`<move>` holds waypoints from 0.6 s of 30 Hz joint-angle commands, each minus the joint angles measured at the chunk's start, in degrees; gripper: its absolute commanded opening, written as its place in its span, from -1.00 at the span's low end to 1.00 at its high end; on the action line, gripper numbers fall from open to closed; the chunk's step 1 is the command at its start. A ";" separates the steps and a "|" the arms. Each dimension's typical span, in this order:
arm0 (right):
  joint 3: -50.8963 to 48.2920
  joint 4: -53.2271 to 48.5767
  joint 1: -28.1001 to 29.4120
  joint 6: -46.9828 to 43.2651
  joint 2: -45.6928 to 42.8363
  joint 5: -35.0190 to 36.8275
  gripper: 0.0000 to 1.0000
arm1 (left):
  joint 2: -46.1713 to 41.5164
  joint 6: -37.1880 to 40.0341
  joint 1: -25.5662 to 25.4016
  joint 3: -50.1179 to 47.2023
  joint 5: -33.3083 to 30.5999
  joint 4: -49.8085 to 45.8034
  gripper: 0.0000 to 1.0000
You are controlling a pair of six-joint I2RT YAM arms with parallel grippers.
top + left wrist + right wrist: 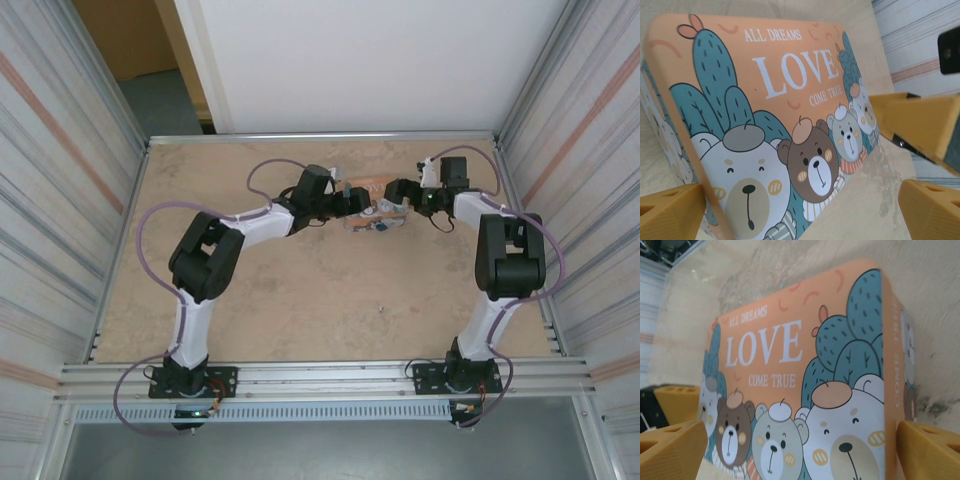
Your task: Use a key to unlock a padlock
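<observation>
Top view: you have both arms stretched to the far middle of the table, meeting at the picture box.

Left gripper: fingers spread wide, one at the box's near corner, the other standing clear of its far edge.

Right gripper: fingers spread wide, straddling the box's end. You cannot tell whether they touch it.

Padlock: a small dark blue speck at the near side of the box, between the two grippers and held by neither. It is too small to show detail.
</observation>
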 commanded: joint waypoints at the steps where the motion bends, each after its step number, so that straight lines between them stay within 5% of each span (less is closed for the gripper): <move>1: -3.23 -0.95 3.28 0.33 -4.04 -4.15 0.88 | -0.77 0.35 0.26 -0.51 2.12 0.83 0.97; 18: -15.69 2.23 17.86 5.17 -15.52 -0.21 0.89 | -13.84 2.68 2.77 -15.09 1.68 -0.22 0.97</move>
